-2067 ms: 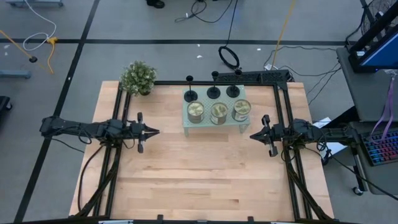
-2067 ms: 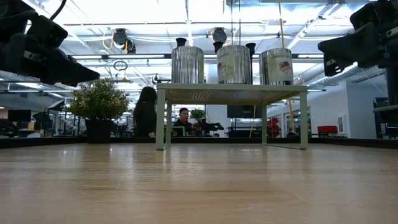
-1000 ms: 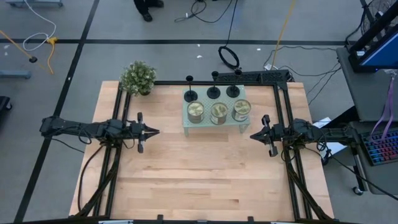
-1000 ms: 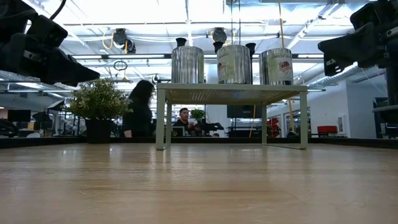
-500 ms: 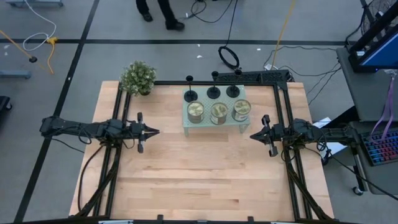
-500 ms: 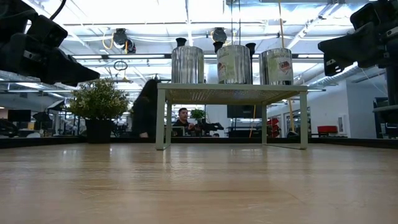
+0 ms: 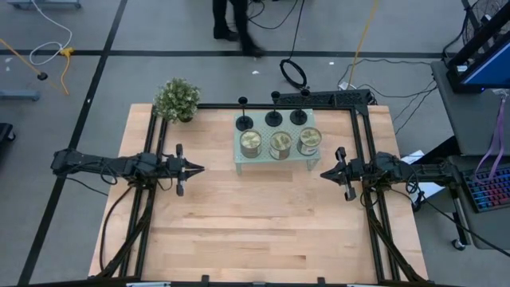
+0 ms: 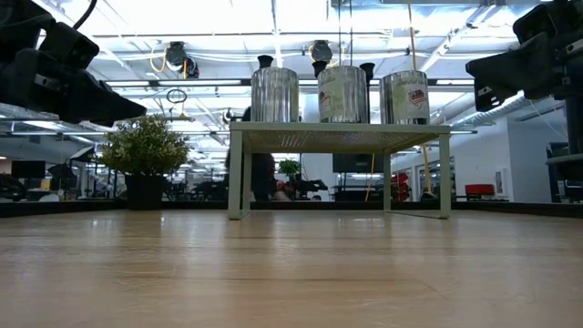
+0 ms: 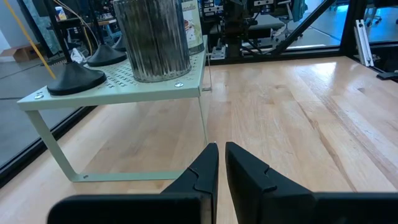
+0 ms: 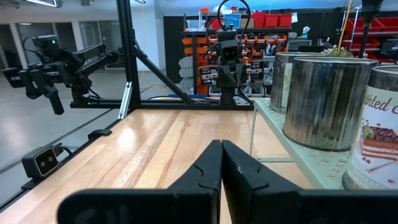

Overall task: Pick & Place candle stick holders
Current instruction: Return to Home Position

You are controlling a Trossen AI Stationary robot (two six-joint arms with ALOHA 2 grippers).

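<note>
Three black candle stick holders point(image 7: 245, 121) point(image 7: 273, 118) point(image 7: 299, 116) stand by their round bases on the far part of the pale green perforated rack point(image 7: 239, 156), behind three greenish-gold tins point(image 7: 280, 144). Black bases show in the left wrist view point(image 9: 76, 79). My left gripper point(image 7: 199, 169) is shut and empty, left of the rack and above the table; it also shows in its wrist view point(image 9: 221, 149). My right gripper point(image 7: 323, 174) is shut and empty, right of the rack; it also shows in its wrist view point(image 10: 221, 145).
A potted plant point(image 7: 177, 100) stands at the table's far left corner. The rack stands on four legs at the far middle of the wooden table point(image 7: 255, 231). A person's legs point(image 7: 231, 20) show on the floor beyond the far edge.
Both arms have kept still. A person has walked along the floor beyond the table's far edge, toward the right.
</note>
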